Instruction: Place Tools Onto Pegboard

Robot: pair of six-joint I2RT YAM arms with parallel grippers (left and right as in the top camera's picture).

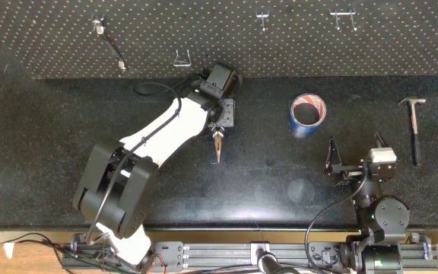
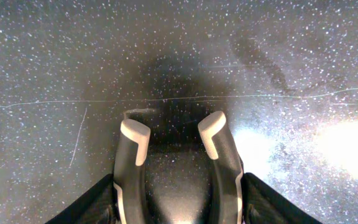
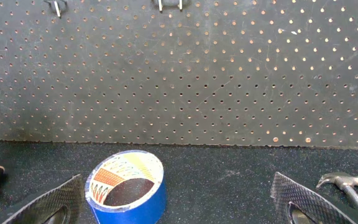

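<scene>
Left tool (image 2: 174, 127) part-open, holding pliers.

Blue tape roll (image 3: 128, 186) flat on worktop (image 3: 229, 177), before pegboard (image 3: 197, 74); hammer (image 3: 347, 183) lying apart; right tool (image 3: 176, 210) spread wide.

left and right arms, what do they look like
Left arm: white shells, black joints, a black cable alongside; its claw holds pliers by dark curved handles with pale tips. Right arm: black, with a white wrist block and carbon-weave claw fingers.
</scene>
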